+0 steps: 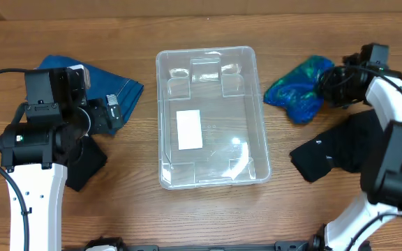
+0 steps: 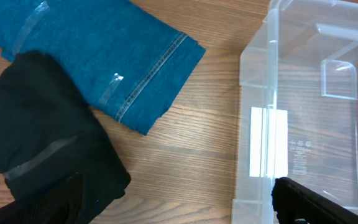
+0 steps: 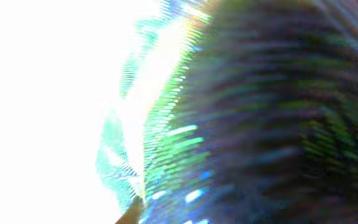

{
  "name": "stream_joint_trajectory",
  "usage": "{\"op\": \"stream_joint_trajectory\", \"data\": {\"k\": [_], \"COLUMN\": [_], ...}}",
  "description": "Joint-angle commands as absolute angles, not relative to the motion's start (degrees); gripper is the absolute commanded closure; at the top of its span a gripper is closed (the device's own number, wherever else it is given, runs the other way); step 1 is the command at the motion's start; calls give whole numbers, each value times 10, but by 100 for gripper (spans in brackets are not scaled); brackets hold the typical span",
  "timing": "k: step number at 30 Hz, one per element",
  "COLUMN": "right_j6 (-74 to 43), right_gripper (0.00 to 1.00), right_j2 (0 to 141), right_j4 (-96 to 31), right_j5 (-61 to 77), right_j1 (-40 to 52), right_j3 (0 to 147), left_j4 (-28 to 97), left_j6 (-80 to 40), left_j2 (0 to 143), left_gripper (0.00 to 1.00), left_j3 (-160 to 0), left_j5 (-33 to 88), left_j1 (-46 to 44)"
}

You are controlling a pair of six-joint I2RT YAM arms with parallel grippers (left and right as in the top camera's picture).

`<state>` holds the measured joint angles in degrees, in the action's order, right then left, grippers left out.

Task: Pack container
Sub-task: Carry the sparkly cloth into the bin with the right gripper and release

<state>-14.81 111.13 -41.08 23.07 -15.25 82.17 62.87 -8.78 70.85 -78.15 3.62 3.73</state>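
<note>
Overhead, the right end effector (image 1: 335, 78) is buried in the blue-green cloth (image 1: 297, 87); I cannot tell whether it is clamped. The left end effector (image 2: 179, 196) hangs with fingers apart, holding nothing. The container (image 1: 160, 118) sits empty at the middle of the surface (image 1: 117, 195). The step in hand is probably grasping the first item; next comes lifting it over the rim.
</note>
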Motion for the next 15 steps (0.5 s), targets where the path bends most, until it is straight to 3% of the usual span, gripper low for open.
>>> {"op": "stream_joint_trajectory", "data": {"k": [1,4,8,15], "right_j6": [-117,-105,63,239], "right_gripper": [96,96,96,96], "right_j2": [957,849,790,907], "right_j4": [-408,-410,-436,-475], "right_j5": [237,240,250,189], "right_j1": [-138,-96,58,248], "right_j3": [866,867,867,866], "left_j4": [630,630,630,631], "left_j6": [-95,-94,-94,-94], "left_j2": [709,709,709,709], "left_gripper": [0,0,0,0], "left_j3": [-797,-797,-797,-797], "left_j5": [24,24,24,26], "left_j1": [54,62,62,62]}}
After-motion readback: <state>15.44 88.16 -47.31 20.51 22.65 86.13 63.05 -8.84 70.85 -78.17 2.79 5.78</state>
